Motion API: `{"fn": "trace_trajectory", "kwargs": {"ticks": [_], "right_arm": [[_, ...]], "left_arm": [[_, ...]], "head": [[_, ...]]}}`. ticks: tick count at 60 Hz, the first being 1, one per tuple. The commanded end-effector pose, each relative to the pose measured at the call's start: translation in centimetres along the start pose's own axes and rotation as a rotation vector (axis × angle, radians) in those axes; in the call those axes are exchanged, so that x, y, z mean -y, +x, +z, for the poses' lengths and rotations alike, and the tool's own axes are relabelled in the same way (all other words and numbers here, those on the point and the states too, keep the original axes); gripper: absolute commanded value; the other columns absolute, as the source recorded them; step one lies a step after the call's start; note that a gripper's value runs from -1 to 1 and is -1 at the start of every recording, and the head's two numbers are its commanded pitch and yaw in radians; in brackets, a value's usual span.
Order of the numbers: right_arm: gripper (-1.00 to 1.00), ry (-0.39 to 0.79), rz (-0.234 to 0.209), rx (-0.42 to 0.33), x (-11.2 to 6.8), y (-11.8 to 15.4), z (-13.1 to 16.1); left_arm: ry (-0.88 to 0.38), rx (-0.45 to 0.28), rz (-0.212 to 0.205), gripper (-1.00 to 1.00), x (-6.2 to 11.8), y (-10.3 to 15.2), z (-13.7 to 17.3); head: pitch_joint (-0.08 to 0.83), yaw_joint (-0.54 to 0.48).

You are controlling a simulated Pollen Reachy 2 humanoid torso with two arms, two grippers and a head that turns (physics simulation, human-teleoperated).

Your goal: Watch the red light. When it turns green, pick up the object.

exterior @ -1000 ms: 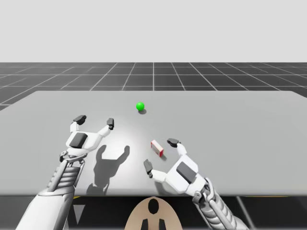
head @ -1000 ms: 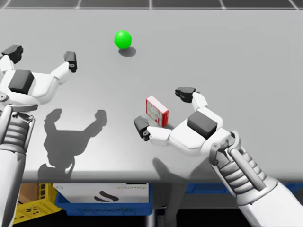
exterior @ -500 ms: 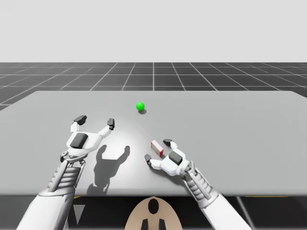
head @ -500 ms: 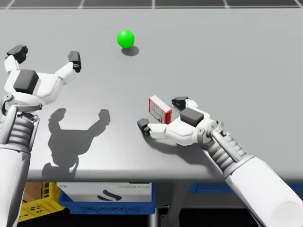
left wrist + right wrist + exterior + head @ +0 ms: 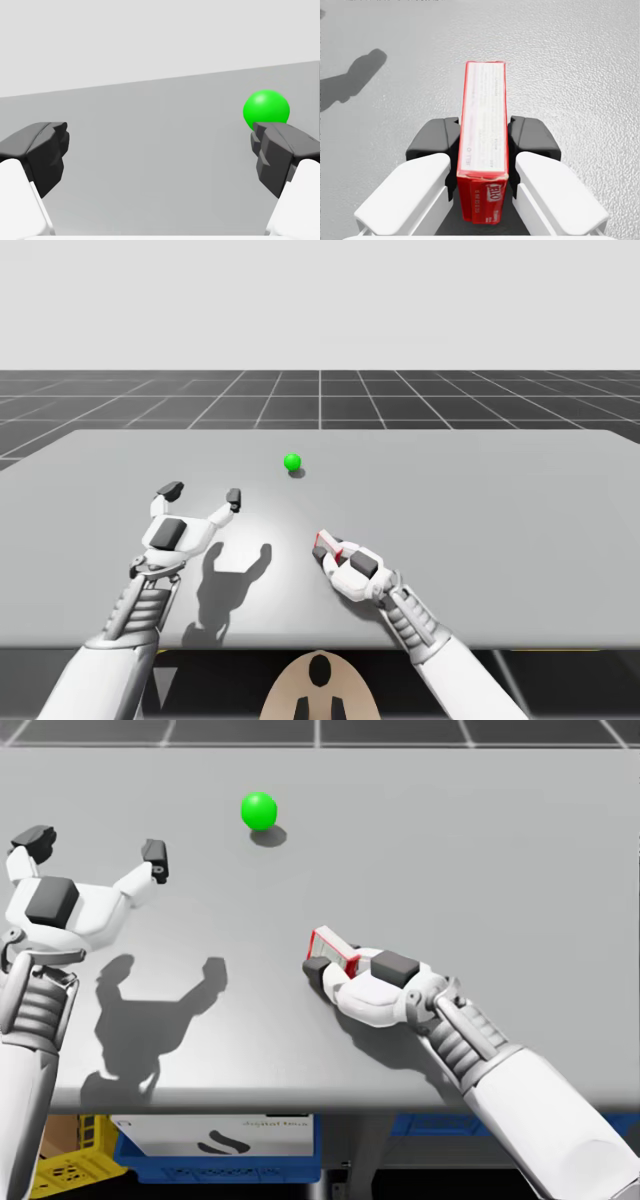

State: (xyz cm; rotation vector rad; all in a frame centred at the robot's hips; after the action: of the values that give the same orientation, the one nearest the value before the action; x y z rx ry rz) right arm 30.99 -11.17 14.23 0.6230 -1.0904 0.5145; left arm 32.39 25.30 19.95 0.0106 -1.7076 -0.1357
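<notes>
Right gripper [image 5: 483, 141] is pinching the box [image 5: 484, 100]: the right wrist view has both dark pads [image 5: 437, 140] flat against its two broad faces, the box on edge between them, its narrow white face toward the camera. The box sits on the table [image 5: 500, 840], nearer me than the light [image 5: 259, 810] and off to the light's right. The light reads green, so the go condition is met. Step, as I judge it: grasp made, lift pending. Next move calls for a straight raise with the squeeze held. The box is thin and held near one end, so it could pivot in the pads if tugged sideways. Left gripper [image 5: 94, 847] is spread wide with nothing between the fingers, left of the light and nearer me. Its wrist view puts the light just past one fingertip. Hard to tell: whether the box's bottom edge is on the table or already a hair off it, since the pads and palm cover that edge. The box end nearest the palm is in frame in the right wrist view, but the high view has the gripper covering most of the box.
</notes>
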Motion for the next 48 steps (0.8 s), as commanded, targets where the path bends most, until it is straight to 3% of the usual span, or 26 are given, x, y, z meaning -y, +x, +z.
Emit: {"fn": "trace_trajectory", "kwargs": {"ticks": [1,20,28,38,48], "right_arm": [[1.00,0.058,-0.073,0.036,-2.6,-0.3,-1.5],[1.00,0.068,-0.062,0.042,-2.8,-0.4,-1.5],[1.00,0.075,-0.043,0.076,-3.1,0.5,-0.8],[1.00,0.080,0.006,0.229,-4.2,5.4,2.5],[1.00,0.063,0.082,0.426,-5.8,11.8,7.9]], "left_arm": [[-0.001,-0.002,-0.002,-1.00,0.1,-0.1,0.0],[-0.002,-0.002,-0.004,-1.00,0.1,-0.1,0.0],[-0.003,-0.002,-0.003,-1.00,0.2,-0.2,0.1],[-0.006,-0.004,-0.006,-1.00,0.1,-0.2,0.1],[-0.001,-0.003,0.000,-1.00,0.1,-0.2,0.0]], "head": [[0.697,-0.01],[0.387,-0.03],[0.331,-0.03],[0.323,-0.04],[0.318,-0.05]]}}
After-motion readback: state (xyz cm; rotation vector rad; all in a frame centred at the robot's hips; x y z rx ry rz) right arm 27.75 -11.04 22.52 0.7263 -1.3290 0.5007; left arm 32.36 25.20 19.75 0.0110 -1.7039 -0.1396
